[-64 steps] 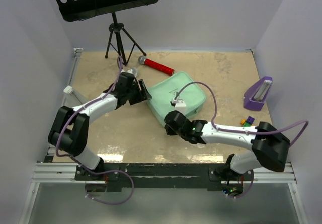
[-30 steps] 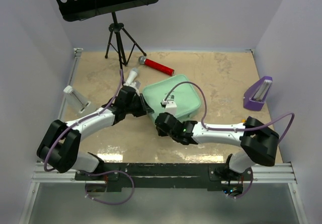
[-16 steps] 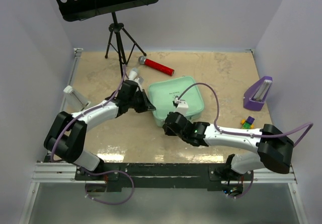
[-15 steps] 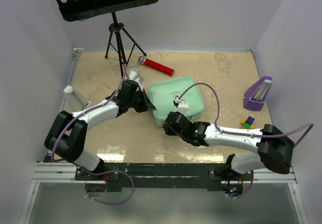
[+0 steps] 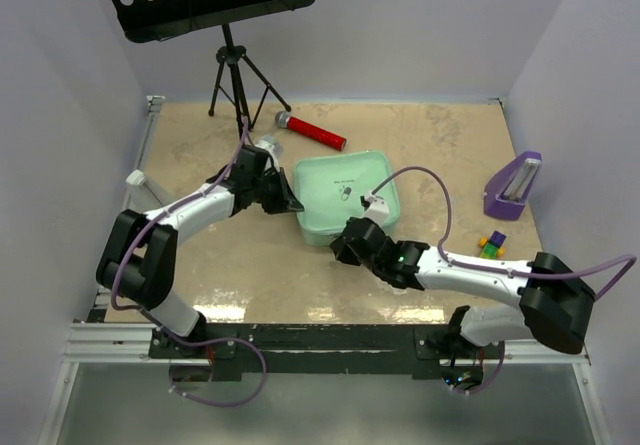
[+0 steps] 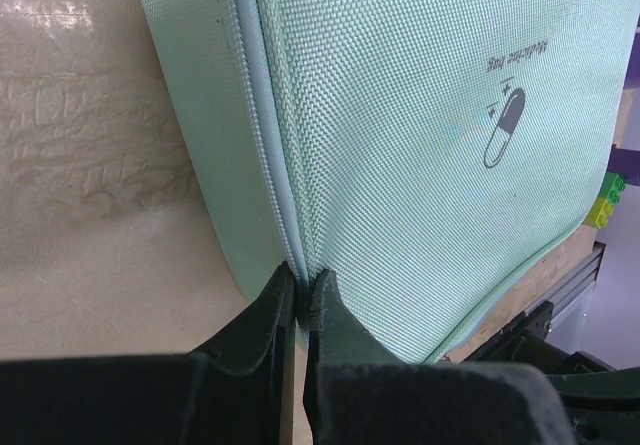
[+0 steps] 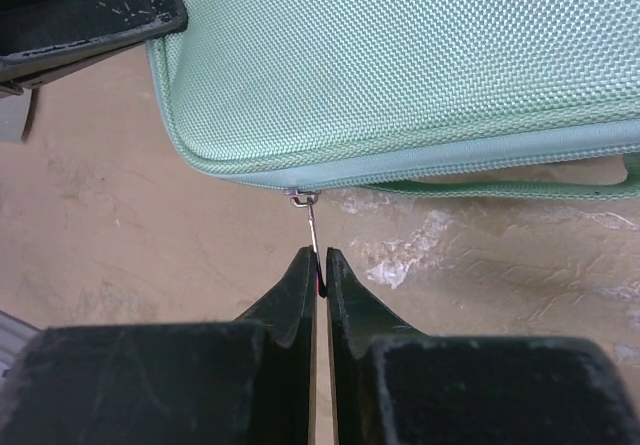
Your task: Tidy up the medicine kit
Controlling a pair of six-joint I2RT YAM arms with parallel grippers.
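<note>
The medicine kit [image 5: 345, 197] is a mint-green woven fabric case with a zip round its edge and a dark capsule mark [image 6: 503, 128] on top. It lies flat mid-table. My left gripper [image 5: 292, 205] is at its left edge, shut on the zip seam [image 6: 302, 283]. At the case's near edge my right gripper [image 5: 338, 248] is shut on the thin metal zipper pull [image 7: 313, 227], which hangs from the slider on the kit [image 7: 400, 55]. A green fabric carry handle sticks out to the right [image 7: 500, 187].
A red microphone [image 5: 312, 132] lies behind the kit, beside a music stand tripod [image 5: 235, 75]. A purple stand [image 5: 513, 185] sits at the right edge with small coloured blocks [image 5: 490, 242] in front of it. A white object [image 5: 140, 180] lies at the left edge.
The left gripper has closed on the kit's left edge. The right gripper has stayed almost still at the near edge with the zipper pull, and the kit has turned squarer to the table.
</note>
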